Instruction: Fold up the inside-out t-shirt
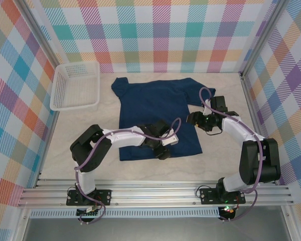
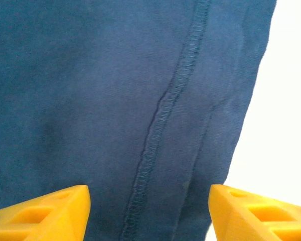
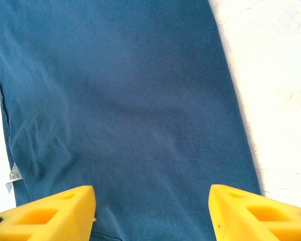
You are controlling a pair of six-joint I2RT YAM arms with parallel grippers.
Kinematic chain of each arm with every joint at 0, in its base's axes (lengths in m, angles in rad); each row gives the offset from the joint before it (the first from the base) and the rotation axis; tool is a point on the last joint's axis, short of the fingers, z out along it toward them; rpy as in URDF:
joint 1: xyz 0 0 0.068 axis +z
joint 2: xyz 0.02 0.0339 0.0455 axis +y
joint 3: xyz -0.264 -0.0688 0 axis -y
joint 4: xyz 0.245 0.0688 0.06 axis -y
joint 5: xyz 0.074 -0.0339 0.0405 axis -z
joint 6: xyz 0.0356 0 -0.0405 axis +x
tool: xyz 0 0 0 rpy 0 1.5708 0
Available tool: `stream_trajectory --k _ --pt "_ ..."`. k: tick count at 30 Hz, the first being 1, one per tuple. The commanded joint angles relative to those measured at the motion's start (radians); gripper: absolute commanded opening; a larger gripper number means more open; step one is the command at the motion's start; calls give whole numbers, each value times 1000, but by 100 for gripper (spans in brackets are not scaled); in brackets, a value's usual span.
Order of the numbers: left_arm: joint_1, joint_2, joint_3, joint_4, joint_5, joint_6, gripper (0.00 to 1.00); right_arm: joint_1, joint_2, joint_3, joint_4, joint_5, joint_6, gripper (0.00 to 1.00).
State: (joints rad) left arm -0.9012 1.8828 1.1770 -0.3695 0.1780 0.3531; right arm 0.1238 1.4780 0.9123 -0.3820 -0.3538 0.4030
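The inside-out t-shirt (image 1: 153, 113) lies spread flat on the pale table, dark navy, with a sleeve pointing to the back left. My left gripper (image 1: 163, 147) hovers over its near right part, open. In the left wrist view the yellow fingers (image 2: 45, 213) stand wide apart over the cloth, and an exposed stitched seam (image 2: 160, 125) runs between them. My right gripper (image 1: 193, 119) is at the shirt's right edge, also open. Its fingers (image 3: 256, 213) straddle smooth navy cloth (image 3: 130, 100), with a small white label (image 3: 13, 173) at the cloth's left edge.
A white plastic basket (image 1: 75, 85) stands at the back left of the table. Checked walls close in the back and both sides. Bare table (image 1: 90, 120) lies left of the shirt, and more (image 3: 271, 75) to its right.
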Motion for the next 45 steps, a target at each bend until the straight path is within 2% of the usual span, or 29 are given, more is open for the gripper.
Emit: stream_trajectory --k 1,4,10,15,22,31,39,45 --pt "12 -8 14 -40 -62 13 61 -7 5 -9 18 -31 -12 62" --pt "11 15 24 -55 -93 24 57 -7 11 -9 22 -36 -11 62" --pt "8 32 20 -49 -86 26 57 -7 11 -9 19 -37 -13 62" --pt "8 32 22 -49 -73 25 53 -7 12 -6 17 -39 -13 62" --pt "8 27 27 -47 -56 16 23 -7 7 -6 12 -40 -13 61" --pt "16 -12 22 -33 -29 -26 0 -7 -21 -17 -1 -43 -9 61" --pt "97 -152 -72 132 133 -205 0 26 -152 -96 -39 -50 8 61" --pt "128 -204 -122 167 198 -250 0 108 -191 -166 -50 -43 7 61"
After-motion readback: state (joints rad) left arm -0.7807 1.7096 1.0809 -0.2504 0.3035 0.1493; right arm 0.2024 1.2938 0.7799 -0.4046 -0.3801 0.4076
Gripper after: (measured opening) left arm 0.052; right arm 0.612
